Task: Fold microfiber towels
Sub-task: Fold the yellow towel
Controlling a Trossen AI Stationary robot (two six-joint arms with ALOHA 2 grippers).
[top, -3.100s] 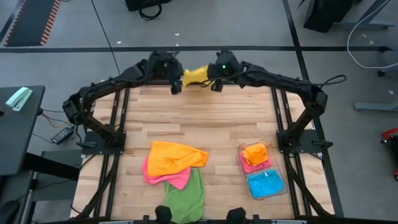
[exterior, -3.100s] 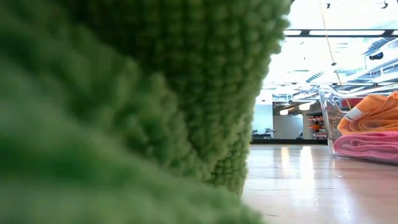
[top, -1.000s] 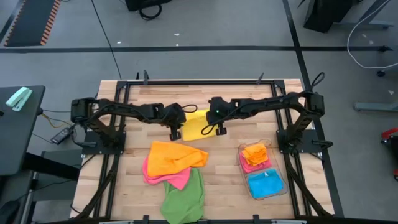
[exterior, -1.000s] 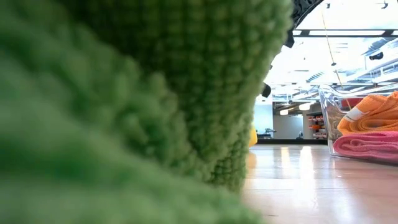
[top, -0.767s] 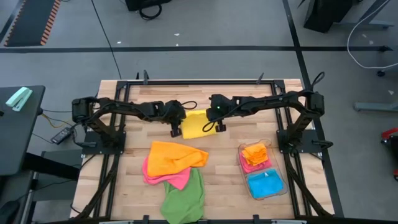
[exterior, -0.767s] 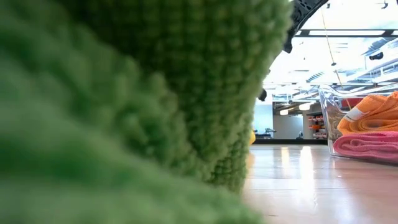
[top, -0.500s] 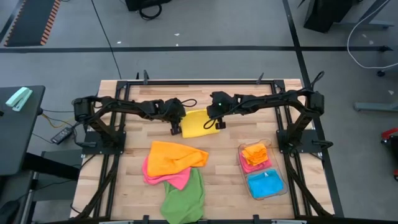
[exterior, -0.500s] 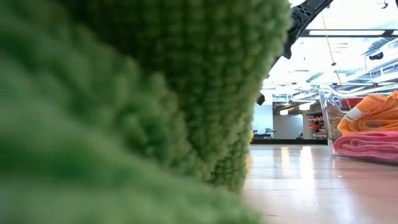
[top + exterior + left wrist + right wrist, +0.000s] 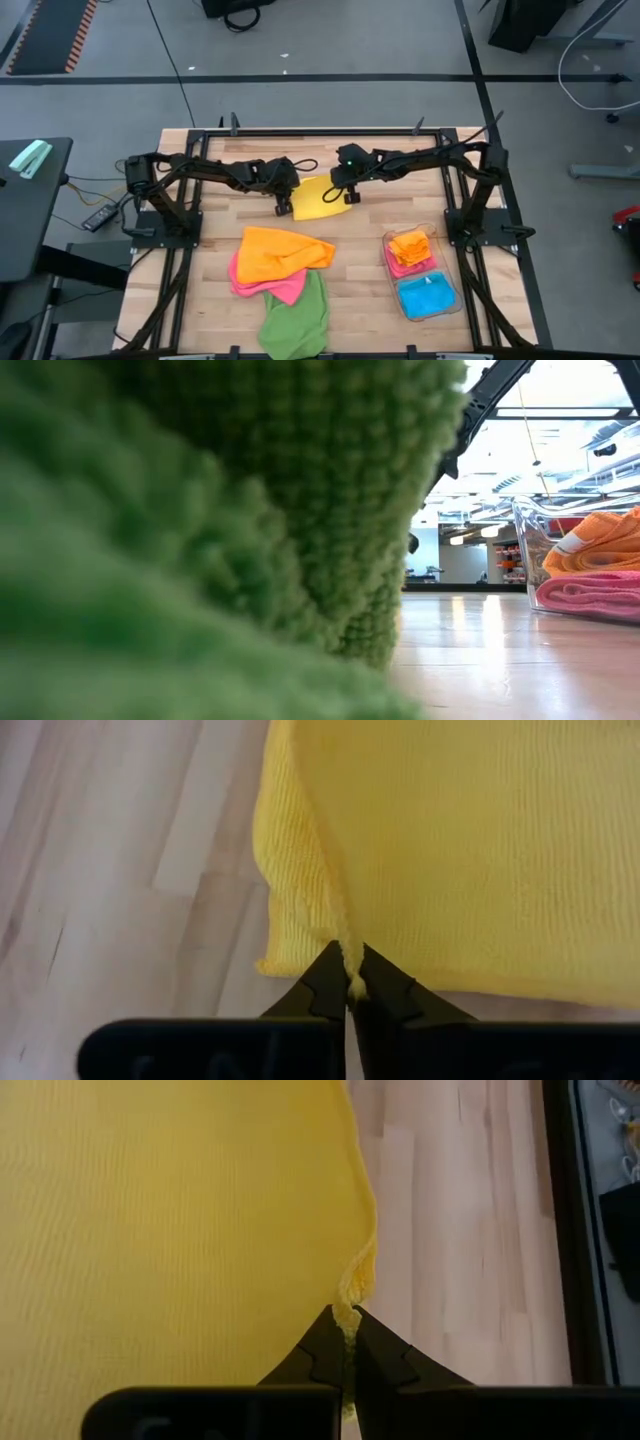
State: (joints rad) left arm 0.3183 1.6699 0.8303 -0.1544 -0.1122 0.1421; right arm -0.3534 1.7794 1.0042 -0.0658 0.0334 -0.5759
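The yellow towel (image 9: 318, 198), earlier bunched in the air, has been lowered onto the table (image 9: 400, 170). Its corners are pinched by the left gripper (image 9: 284, 208) and right gripper (image 9: 351, 196), each clamped shut on cloth. A first fold is probably under way.

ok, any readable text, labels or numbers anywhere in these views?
None readable.
Yellow towel, orange towel, green towel: no tags or print showing.
Clear bin: no label visible.
Small items on the side table: too small to tell.

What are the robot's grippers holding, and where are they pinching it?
Both hold the yellow towel. The left gripper pinches one corner of it, and the right gripper pinches its edge on the opposite side.
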